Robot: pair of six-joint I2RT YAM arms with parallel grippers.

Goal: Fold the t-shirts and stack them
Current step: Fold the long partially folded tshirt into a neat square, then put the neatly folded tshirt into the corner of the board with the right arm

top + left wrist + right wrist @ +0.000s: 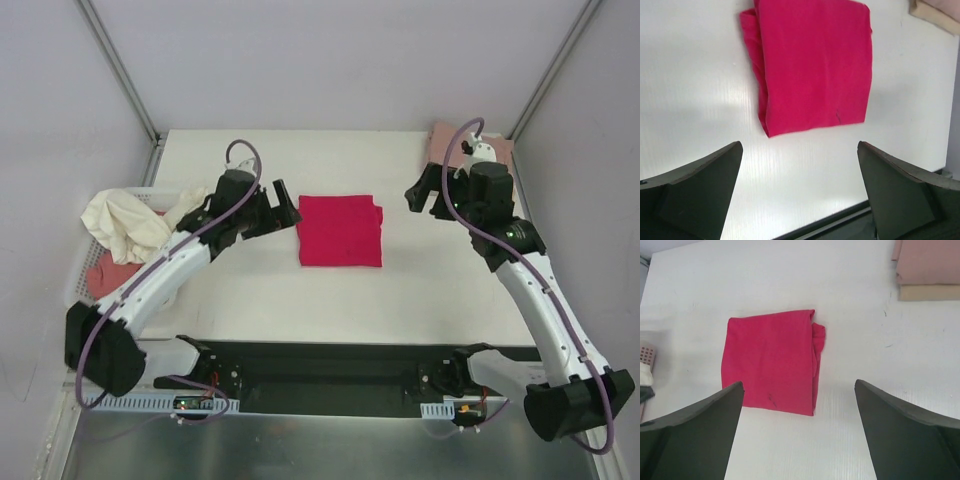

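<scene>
The red t-shirt [340, 231] is lying folded into a tidy square on the table [250, 290], right between the two grippers, and neither one is holding it. The left gripper [288, 205] has its jaws spread wide with nothing in them, and the shirt is just ahead of its fingertips. The right gripper [425, 197] is the same, wide apart and empty, with the shirt ahead of it but a bit further off. My guess is the fold is done and the shirt just needs carrying to the folded stack [927, 270], a dusty pink shirt on a tan one, off to the side of the right gripper. The unfolded ones, a cream shirt [125, 220] and a salmon-pink shirt [105, 275], are heaped in the white basket [75, 270] back behind the left gripper. From the top view the right arm covers much of the stack, and the wrist views crop it, so I can't tell how many shirts are in it. The red shirt's edge facing the right gripper looks slightly bunched. Whatever's under the cream shirt is hidden.
</scene>
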